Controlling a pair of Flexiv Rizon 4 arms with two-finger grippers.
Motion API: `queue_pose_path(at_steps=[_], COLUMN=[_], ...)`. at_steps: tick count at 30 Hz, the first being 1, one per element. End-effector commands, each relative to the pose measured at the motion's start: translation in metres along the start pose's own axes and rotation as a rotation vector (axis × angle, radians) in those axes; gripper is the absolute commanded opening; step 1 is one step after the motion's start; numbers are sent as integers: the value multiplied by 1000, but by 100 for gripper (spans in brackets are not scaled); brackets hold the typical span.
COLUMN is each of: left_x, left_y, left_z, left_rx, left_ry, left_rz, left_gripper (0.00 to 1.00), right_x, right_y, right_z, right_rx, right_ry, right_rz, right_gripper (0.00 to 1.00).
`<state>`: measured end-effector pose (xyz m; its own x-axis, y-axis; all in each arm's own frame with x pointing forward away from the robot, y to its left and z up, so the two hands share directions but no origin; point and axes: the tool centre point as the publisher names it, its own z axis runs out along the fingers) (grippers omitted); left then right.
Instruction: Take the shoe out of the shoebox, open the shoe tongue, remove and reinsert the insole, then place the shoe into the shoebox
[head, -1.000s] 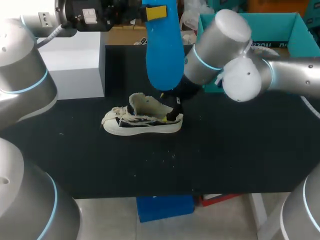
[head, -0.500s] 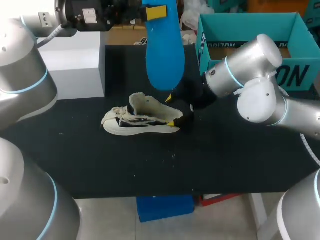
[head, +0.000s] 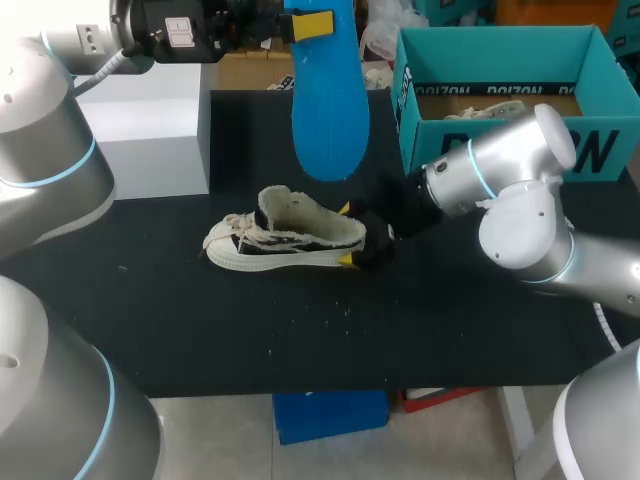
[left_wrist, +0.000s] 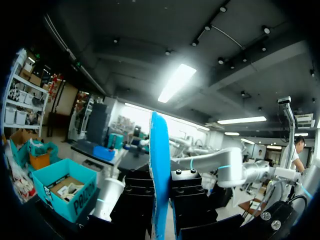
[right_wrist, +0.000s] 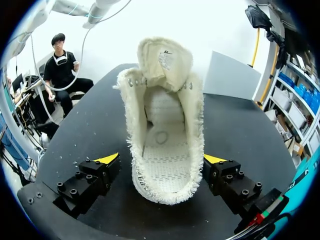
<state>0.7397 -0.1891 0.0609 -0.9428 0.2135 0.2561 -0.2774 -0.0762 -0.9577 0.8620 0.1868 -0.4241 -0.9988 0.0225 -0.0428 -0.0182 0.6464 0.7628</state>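
Shoe (head: 285, 240) lies on its sole on the black counter (head: 450, 320), about mid-counter, toe toward the left arm's side, heel toward the right arm. Tongue folded up and forward; inside is open and bare in the right wrist view (right_wrist: 165, 125). Right pincer (head: 345, 234) low at the heel, fingers spread, one yellow tip on each side of the heel; one tip is at the frayed collar edge, the other stands apart (right_wrist: 161, 159). Left pincer (head: 312, 22) is raised above the far side of the counter, clamped on the blue insole (head: 328, 100), which hangs upright above the shoe (left_wrist: 160, 175). Teal shoebox (head: 408, 90) at the far right corner, open, well apart from the shoe
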Motion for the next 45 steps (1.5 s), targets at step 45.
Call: queue_pose_path(at_steps=[45], left_x=[0], left_y=[1], left_z=[2], left_rx=[4], left_ry=[-4], left_rz=[2], left_gripper=[0], right_x=[-35], right_y=[62], right_z=[-19], right_rx=[877], right_ry=[99], right_rz=[-123], right_gripper=[100])
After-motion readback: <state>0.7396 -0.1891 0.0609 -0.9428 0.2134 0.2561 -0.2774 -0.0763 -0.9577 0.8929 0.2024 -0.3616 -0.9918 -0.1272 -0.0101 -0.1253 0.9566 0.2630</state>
